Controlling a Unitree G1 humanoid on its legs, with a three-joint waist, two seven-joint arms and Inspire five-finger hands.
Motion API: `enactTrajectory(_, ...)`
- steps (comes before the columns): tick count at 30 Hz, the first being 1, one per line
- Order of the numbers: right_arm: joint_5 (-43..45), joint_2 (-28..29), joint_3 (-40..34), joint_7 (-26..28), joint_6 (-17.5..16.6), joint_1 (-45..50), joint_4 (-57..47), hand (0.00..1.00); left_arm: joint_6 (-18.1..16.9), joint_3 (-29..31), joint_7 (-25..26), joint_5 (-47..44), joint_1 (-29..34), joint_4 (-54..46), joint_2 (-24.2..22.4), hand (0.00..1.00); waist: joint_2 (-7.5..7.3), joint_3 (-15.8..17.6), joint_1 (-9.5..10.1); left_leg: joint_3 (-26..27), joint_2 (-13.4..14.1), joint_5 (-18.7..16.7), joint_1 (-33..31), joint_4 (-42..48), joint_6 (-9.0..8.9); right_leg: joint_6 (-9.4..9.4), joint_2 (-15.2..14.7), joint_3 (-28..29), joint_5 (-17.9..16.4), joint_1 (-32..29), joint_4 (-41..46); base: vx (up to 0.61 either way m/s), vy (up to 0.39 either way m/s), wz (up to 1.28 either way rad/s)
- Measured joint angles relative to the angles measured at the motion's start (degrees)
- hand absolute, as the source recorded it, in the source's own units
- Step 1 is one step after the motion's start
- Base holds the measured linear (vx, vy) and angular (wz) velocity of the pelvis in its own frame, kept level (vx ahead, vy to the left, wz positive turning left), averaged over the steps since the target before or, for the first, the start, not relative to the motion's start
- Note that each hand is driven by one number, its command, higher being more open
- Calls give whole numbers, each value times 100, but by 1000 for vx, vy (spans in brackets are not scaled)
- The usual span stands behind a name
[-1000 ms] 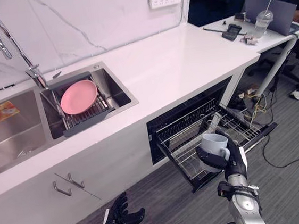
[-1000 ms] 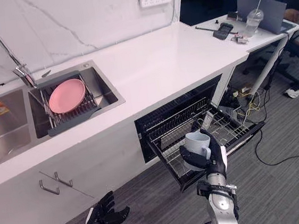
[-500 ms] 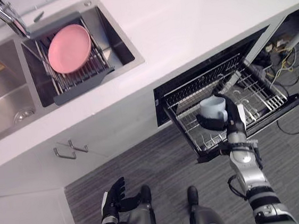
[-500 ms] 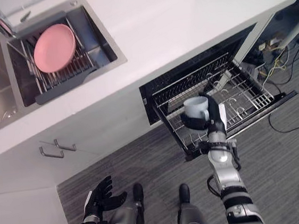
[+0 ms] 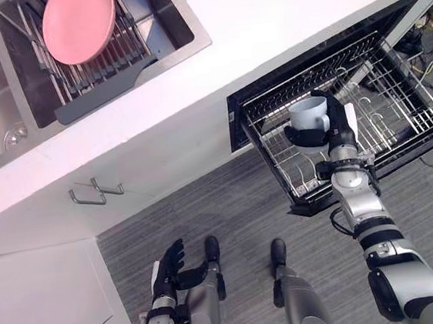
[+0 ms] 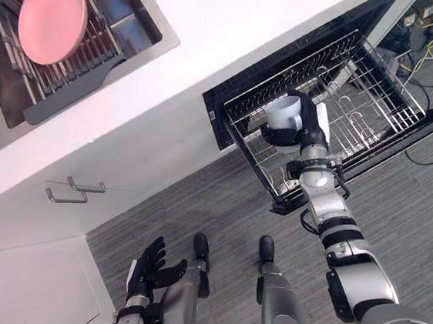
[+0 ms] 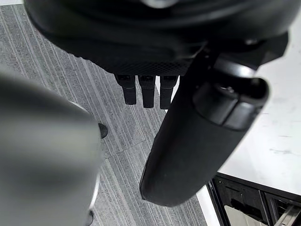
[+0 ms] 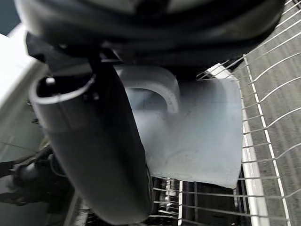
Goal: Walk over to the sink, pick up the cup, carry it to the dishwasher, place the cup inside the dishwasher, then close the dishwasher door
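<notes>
Two hands, two very different jobs. Closest in, down by the grey striped carpet floor [image 5: 229,207], the left hand [image 5: 167,269] hangs with fingers spread and relaxed, holding nothing. I'd say it's parked there simply to stay out of the way.

Further out, the right hand [image 5: 335,128] is wrapped around the pale grey-blue ceramic cup [image 5: 308,114], fingers curled under and around the body. The cup is carried upright, mouth up, above the near-left part of the pulled-out silver wire dishwasher rack [image 5: 396,100], apparently not resting on it. That looks like the line-up before lowering, with the door left to shut afterwards.

Beyond the rack runs the white stone worktop [image 5: 279,16], and at the far left the steel sink [image 5: 179,26], where a round pink plate [image 5: 77,14] leans in a grey drying rack [image 5: 97,97].

What do the views add? Those from the head give the layout, cup over rack. That from the right wrist gets in close: the cup's loop handle [image 8: 162,92] faces the palm, unhooked by any finger, with rack wires [image 8: 268,94] showing past the cup. In the left wrist view, straight fingers [image 7: 147,92] confirm the empty hand.
</notes>
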Motion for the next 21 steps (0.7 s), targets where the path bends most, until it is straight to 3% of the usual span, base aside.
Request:
enactTrajectory(5,-3,2,2,-29,109,-191,383,30,-65,-82,29,-90,-38,-73,-37,90,2,2,54,-37,-7,118,-73,-168,-15,-18,2,-22,17,-128,0,-2,-9,3)
enactTrajectory(6,-4,2,3,-29,110,-201,461,90,-68,-83,48,-91,-51,-73,-47,90,2,2,76,-37,-4,118,-73,-168,-16,-19,4,-21,18,-128,0,0,0,0)
enactTrajectory(21,-15,241,-20,-254,183,-340,214,90,-68,-197,185,-93,-263,91,-64,90,-20,16,81,-40,33,225,-72,-278,-24,-73,59,-7,65,-182,2,-2,-4,-1)
